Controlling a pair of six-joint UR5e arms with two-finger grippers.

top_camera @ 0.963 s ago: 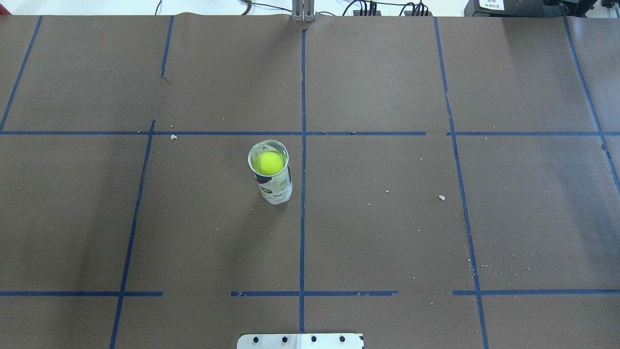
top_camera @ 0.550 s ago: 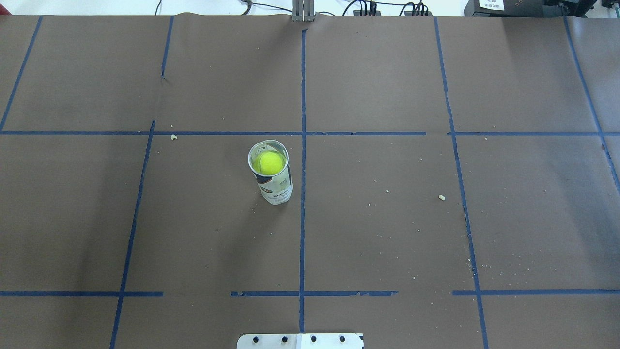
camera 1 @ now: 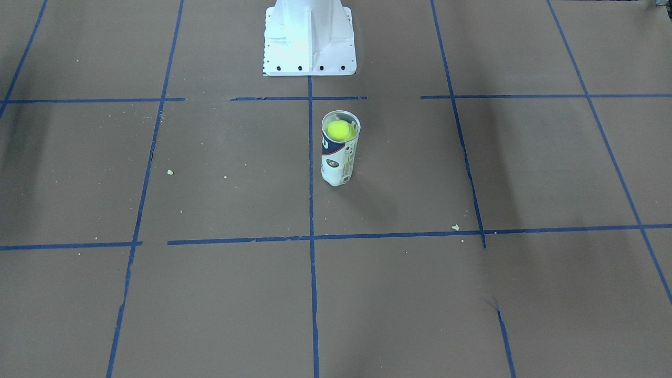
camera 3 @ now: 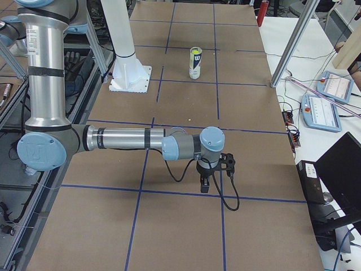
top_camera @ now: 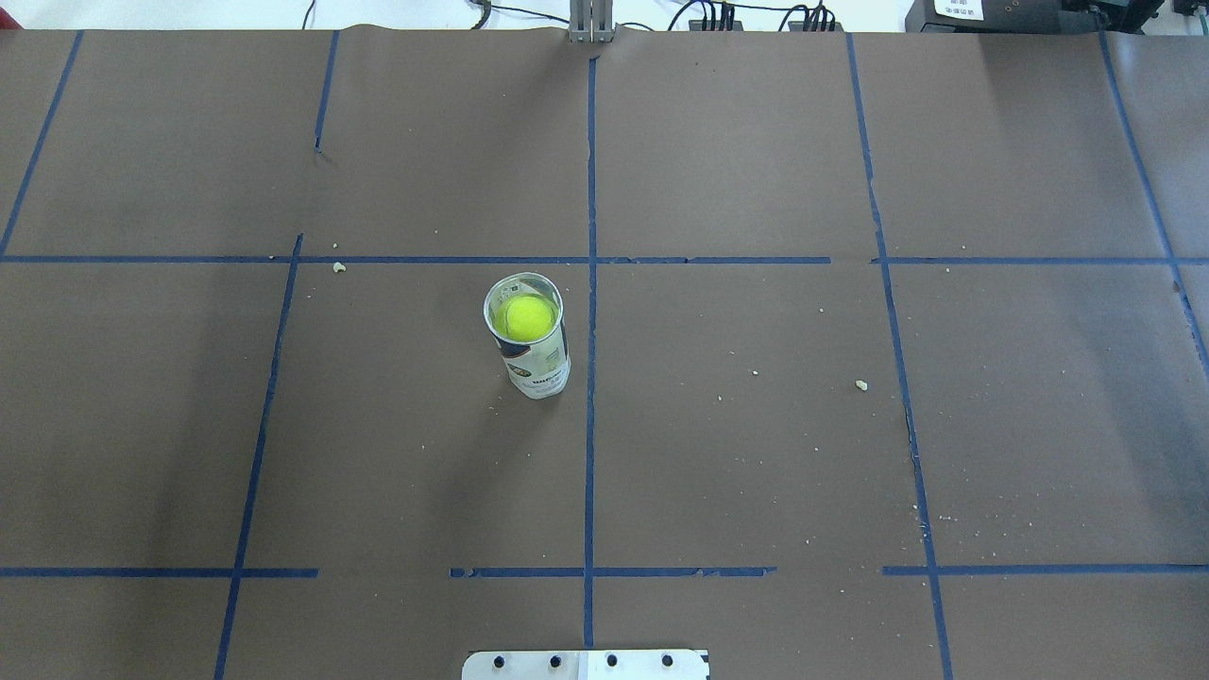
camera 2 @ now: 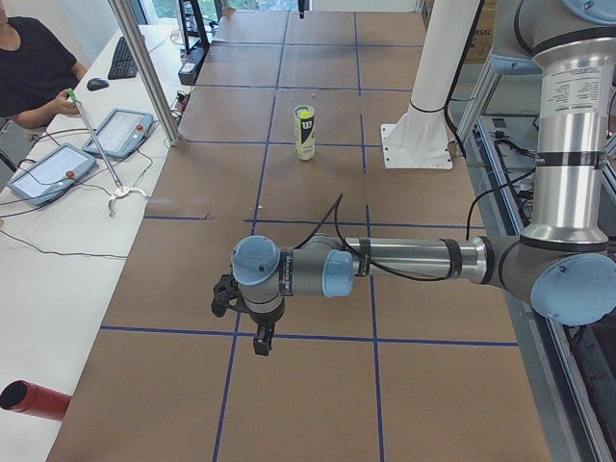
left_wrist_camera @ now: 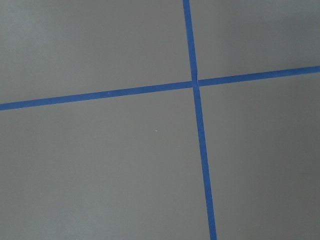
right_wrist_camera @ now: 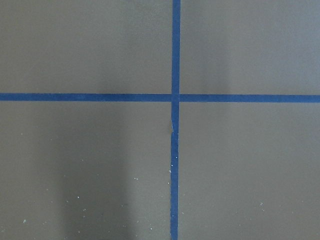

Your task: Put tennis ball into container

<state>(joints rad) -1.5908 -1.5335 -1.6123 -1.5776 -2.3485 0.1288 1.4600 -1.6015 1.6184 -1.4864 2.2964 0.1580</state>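
- A fuzzy neon yellow-green tennis ball [top_camera: 527, 317] sat inside the clear plastic cylindrical can [top_camera: 539, 366].
- The left gripper [camera 2: 260, 341] and right gripper [camera 3: 204, 185] hung well apart from that can; their claws' state I couldn't tell.

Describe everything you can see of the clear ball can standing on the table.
The container is a clear plastic cylinder with a white and dark navy printed label round its lower body. It stands upright on the brown table, just left of the centre blue tape line in the overhead view. No lid shows. The tennis ball sits inside, high near the rim. Nothing else touches it.
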